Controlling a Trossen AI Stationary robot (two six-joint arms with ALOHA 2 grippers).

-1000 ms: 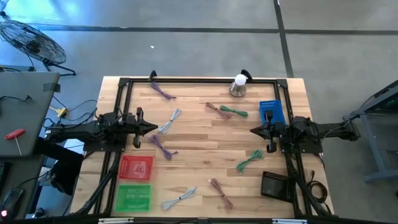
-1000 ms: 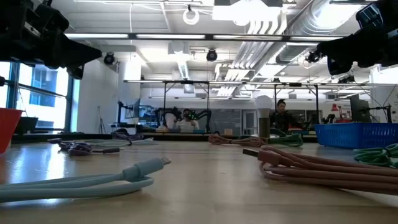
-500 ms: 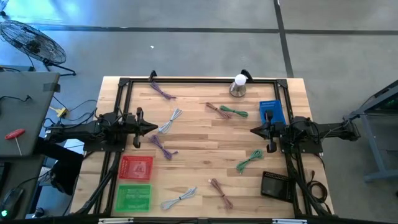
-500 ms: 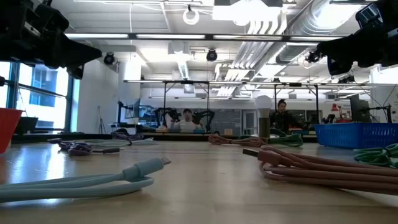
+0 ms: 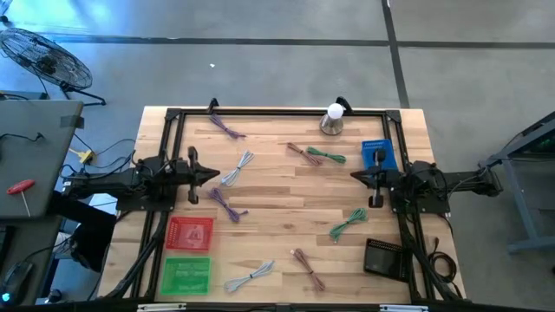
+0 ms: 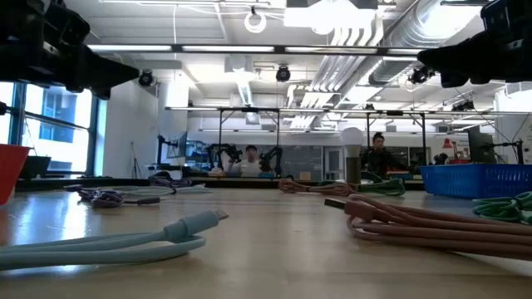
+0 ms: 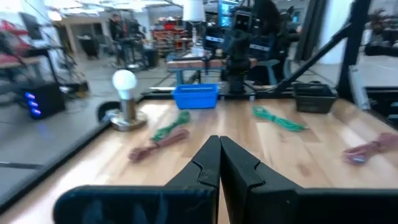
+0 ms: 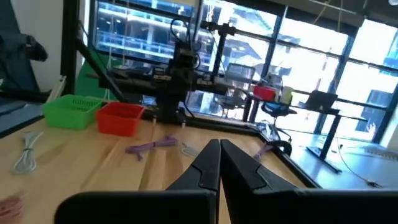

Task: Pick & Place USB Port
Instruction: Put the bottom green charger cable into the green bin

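Both hands are pinched fully together and hold nothing. The left hand hangs above the desk at its left side; the right hand hangs at the right side, facing it. Nearest the left hand, a grey cable lies just beyond its tips, running diagonally; a purple cable lies just beside. A green cable lies near the right hand, also diagonal. Mostly bare wood lies open between the hands.

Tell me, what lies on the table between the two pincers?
From above, mostly bare wood sits directly between the left pincer and right pincer. A grey cable lies across that line near the left pincer.
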